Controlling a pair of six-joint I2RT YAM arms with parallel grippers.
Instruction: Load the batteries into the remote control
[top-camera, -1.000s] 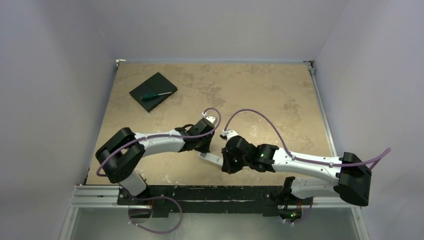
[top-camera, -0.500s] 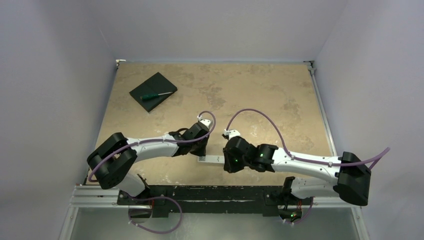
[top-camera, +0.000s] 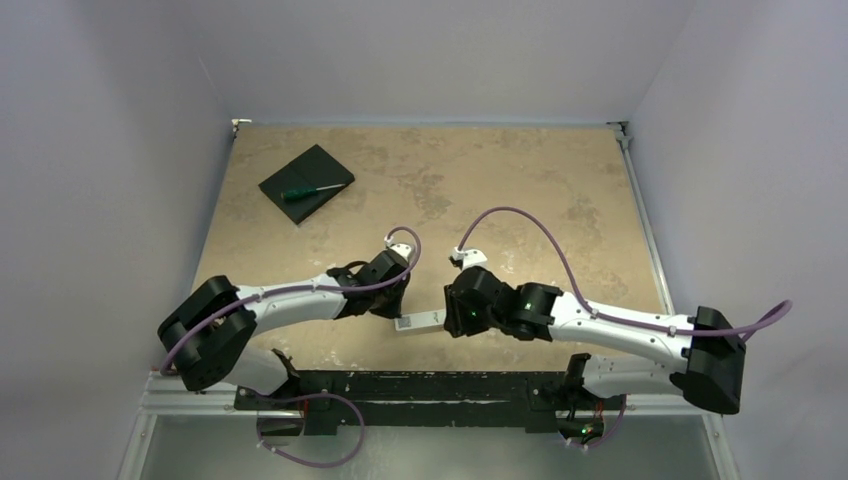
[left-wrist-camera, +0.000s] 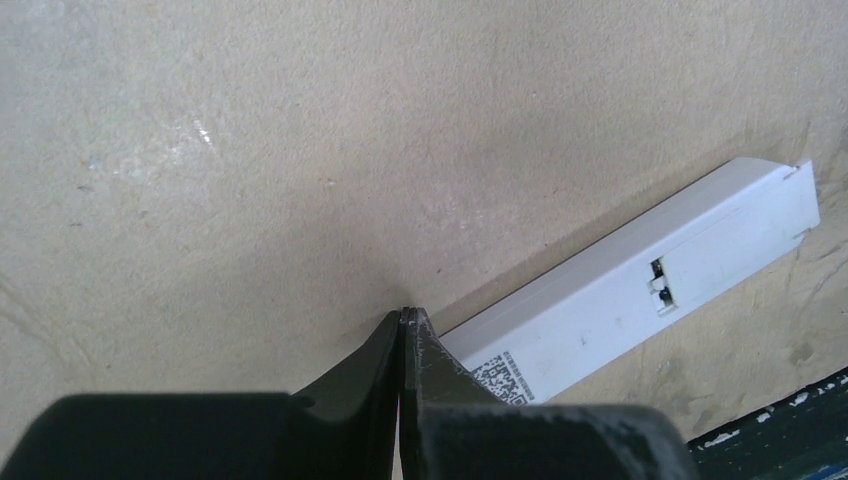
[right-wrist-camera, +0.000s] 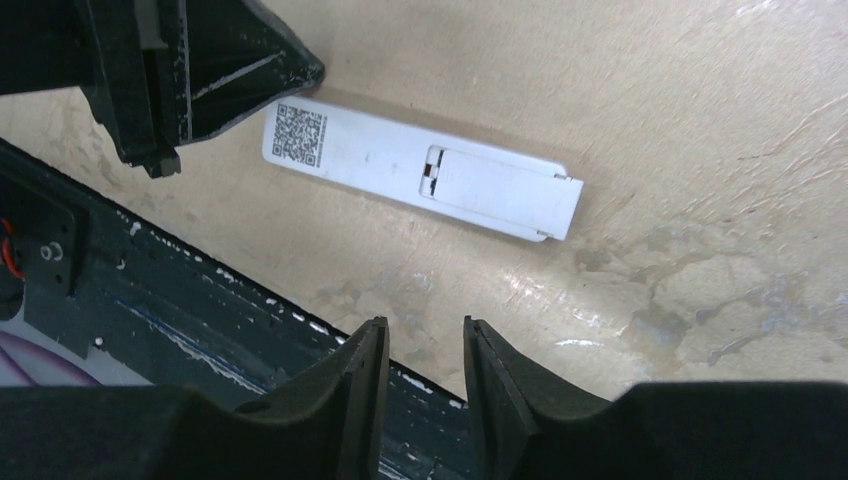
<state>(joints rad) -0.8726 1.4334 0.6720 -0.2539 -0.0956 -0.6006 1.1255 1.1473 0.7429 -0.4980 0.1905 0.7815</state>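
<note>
The remote control (right-wrist-camera: 420, 172) is seen lying back-up on the worktop (top-camera: 500, 190) by its near edge, between the two claws. The left claw (left-wrist-camera: 405, 315) is pressed together, just beside the end bearing the QR code (right-wrist-camera: 300, 132). The right claw (right-wrist-camera: 425, 330) is parted, clear of the remote control

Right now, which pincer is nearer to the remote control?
The left. The shut left pincer has its tips right beside the remote control's QR-code end; whether they touch is unclear. The open right pincer stands apart from its long side, table showing between.
</note>
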